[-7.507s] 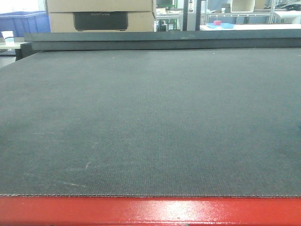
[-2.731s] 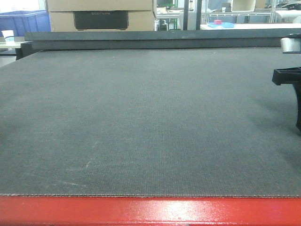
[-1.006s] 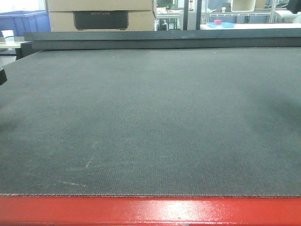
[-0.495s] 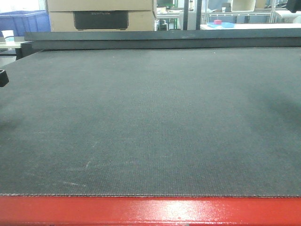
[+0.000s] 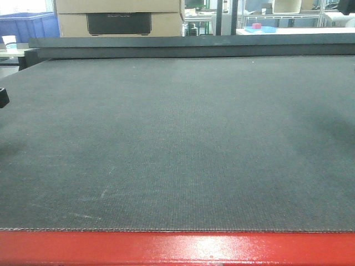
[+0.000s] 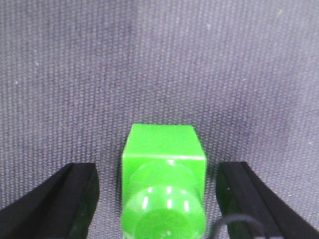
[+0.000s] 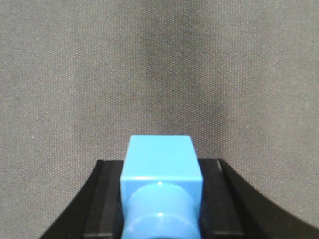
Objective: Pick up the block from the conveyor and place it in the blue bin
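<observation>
We list: conveyor (image 5: 177,144) filling the foreground; boxes (image 5: 119,16) stacked behind its far edge; crate (image 5: 33,25) left of them; cup (image 5: 9,43) before the crate; left block (image 6: 163,164) between the left fingers (image 6: 60,199), clear of both; right block (image 7: 160,164) touching both right fingers (image 7: 104,199).

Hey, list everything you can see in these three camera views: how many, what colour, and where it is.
conveyor belt: one, dark grey, fills the front view
red frame: one, glossy red, along the belt's near edge
cardboard boxes: two, tan, stacked behind the belt's far left
blue bin: one, blue, far left background
paper cup: one, white, far left, in front of the bin
green block: one, green, between the fingers of the left claw, gap on each side
blue block: one, blue, clamped in the right claw
left claw: one, black, open around the green block
right claw: one, black, shut on the blue block
</observation>
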